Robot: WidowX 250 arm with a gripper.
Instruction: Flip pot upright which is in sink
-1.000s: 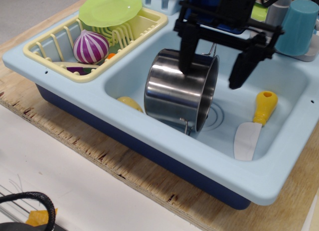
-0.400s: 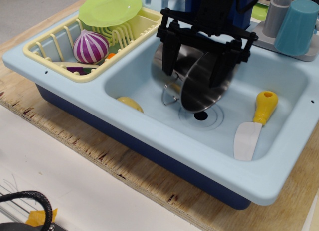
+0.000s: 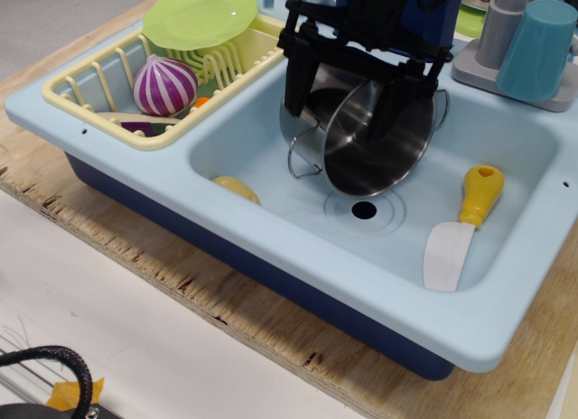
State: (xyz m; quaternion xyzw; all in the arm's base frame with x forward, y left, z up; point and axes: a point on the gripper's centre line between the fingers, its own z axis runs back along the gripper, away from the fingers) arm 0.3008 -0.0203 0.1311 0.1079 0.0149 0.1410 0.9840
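Note:
The shiny steel pot (image 3: 375, 153) hangs tilted over the back of the light blue sink (image 3: 262, 157), its open mouth facing me and its lower edge just behind the drain hole (image 3: 364, 209). One wire handle (image 3: 302, 157) dangles on the left. The other handle (image 3: 442, 101) sticks out at the right. My black gripper (image 3: 346, 103) comes down from above. One finger (image 3: 296, 85) is against the pot's left side, and the other crosses in front of the mouth. It appears to be wide open around the pot's wall. The pot's opening is in view.
A knife (image 3: 461, 225) with a yellow handle lies at the sink's right. A yellow item (image 3: 237, 186) lies at the sink's front left. The pale yellow dish rack (image 3: 99, 76) holds a green plate (image 3: 199, 14) and a purple vegetable (image 3: 164, 85). A teal cup (image 3: 539, 49) and a grey faucet (image 3: 501, 26) stand at the back right.
The pot lay on its side with the gripper over it. It has been turned so its open mouth faces me and has moved back, uncovering the drain.

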